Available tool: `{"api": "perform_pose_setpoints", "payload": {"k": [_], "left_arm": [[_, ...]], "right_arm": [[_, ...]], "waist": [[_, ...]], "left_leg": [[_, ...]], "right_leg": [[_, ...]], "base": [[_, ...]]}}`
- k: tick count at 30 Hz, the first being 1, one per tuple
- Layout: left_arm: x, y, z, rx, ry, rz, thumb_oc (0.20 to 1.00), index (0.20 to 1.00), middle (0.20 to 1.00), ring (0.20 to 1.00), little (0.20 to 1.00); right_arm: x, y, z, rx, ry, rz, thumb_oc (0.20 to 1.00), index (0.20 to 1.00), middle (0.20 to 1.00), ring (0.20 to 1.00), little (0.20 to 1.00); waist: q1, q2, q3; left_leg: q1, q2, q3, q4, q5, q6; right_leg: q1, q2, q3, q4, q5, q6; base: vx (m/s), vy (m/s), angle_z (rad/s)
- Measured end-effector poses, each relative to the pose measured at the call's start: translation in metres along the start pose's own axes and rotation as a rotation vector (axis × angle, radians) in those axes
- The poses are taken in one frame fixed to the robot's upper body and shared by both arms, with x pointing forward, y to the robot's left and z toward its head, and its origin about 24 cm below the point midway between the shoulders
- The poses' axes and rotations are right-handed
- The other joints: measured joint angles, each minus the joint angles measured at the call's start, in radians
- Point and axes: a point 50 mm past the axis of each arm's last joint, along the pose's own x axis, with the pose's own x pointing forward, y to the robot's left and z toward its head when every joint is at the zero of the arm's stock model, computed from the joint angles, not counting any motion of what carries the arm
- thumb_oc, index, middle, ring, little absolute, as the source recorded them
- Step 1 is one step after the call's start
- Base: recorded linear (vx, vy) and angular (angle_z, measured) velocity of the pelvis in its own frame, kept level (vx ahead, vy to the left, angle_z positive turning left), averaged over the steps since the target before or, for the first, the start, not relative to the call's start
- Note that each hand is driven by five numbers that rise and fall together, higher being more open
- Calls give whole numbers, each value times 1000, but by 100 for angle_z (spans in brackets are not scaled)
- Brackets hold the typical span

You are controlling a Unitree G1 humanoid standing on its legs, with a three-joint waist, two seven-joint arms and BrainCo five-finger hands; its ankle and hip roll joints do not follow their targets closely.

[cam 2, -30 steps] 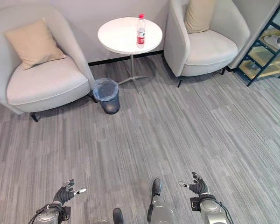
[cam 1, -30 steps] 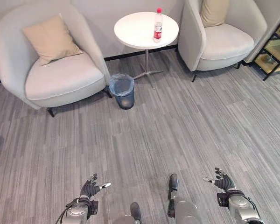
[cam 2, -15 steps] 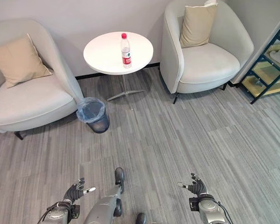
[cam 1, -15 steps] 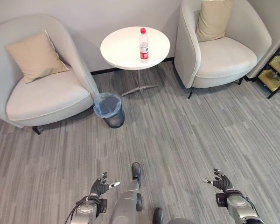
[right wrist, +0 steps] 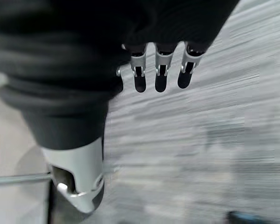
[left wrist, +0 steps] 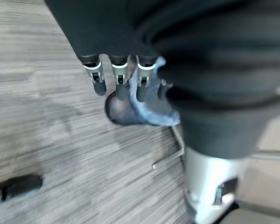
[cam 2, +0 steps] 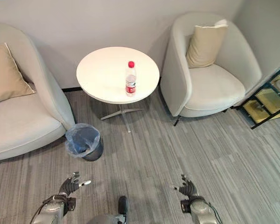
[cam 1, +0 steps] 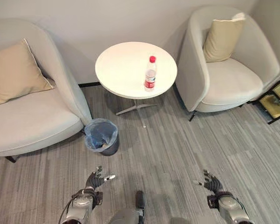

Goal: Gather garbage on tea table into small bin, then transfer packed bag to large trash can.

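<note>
While left hand (left wrist: 119, 77) hangs open, bin (left wrist: 135, 109) beyond — bottle (cam 1: 150, 73) on table (cam 1: 126, 70)

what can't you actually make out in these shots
- Inside of the small bin: eye views show its blue liner, but any contents are too small to tell.
- Bottle on the round table: how full it is, too small in the eye views.
- Black shelf: cut off by the right edge.
- Left armchair: cut off by the left edge.
- Bin in the left wrist view: blurred, partly behind the left hand.
</note>
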Motion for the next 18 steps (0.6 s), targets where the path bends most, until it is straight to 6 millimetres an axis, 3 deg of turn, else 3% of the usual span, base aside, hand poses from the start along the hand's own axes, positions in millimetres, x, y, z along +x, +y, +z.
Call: {"api": "perform_pose_setpoints", "payload": {"k": [1,3,6,7,11,14,16,17,18], "left_arm": [[-1,0,-2,-1,3,0,1000,1000,1000,1000,1000],[-3,1,-10,-2,29,8,1000,1000,1000,1000,1000],[-10,5,-31,1,112,22,1000,1000,1000,1000,1000],[-12,6,-35,3,124,26,1000,1000,1000,1000,1000],[-13,4,-37,1,130,21,1000,1000,1000,1000,1000],[-7,-7,-26,-20,94,-4,1000,1000,1000,1000,1000],[-5,-11,-20,-26,69,-13,1000,1000,1000,1000,1000],[-4,-13,-14,-30,45,-21,1000,1000,1000,1000,1000],[-5,-13,-15,-31,47,-21,1000,1000,1000,1000,1000]], "right_arm": [[0,0,0,0,-1,1,1000,1000,1000,1000,1000],[1,1,2,-4,-7,5,1000,1000,1000,1000,1000],[-3,-1,-8,1,23,-2,1000,1000,1000,1000,1000],[-5,-1,-13,0,42,-4,1000,1000,1000,1000,1000],[-7,-7,-22,0,79,-24,1000,1000,1000,1000,1000],[-7,-17,-22,-18,82,-42,1000,1000,1000,1000,1000],[-7,-22,-20,-26,74,-53,1000,1000,1000,1000,1000],[-6,-29,-15,-31,53,-69,1000,1000,1000,1000,1000],[-4,-31,-7,-34,27,-73,1000,1000,1000,1000,1000]], "waist": [[0,10,4],[-1,20,9],[-30,8,21],[-39,0,24],[-51,-26,26],[-65,16,33],[-67,17,32],[-67,15,32],[-57,12,32]], "left_leg": [[23,0,4,0,-25,-23],[48,5,-3,5,-84,-58],[119,-8,-41,23,-126,-73],[150,-7,-49,24,-138,-82],[245,4,-111,24,-209,-108],[258,61,-168,73,-223,-138],[239,79,-160,161,-211,-160],[178,94,-139,317,-216,-176],[145,102,-122,374,-239,-216]], "right_leg": [[-79,-14,-11,-81,14,-7],[-185,-10,-44,-254,108,-27],[-192,-6,-49,-551,291,-8],[-188,-1,-49,-588,331,-19],[-134,11,-20,-572,406,-37],[-80,43,-27,-555,466,-73],[-15,44,-59,-586,496,-122],[40,55,-81,-629,501,-162],[53,59,-77,-644,504,-185]], "base": [[371,-10,47],[361,-54,6],[316,-81,35],[319,-92,67],[319,-156,57],[246,-219,86],[168,-199,102],[144,-167,64],[125,-141,37]]}}
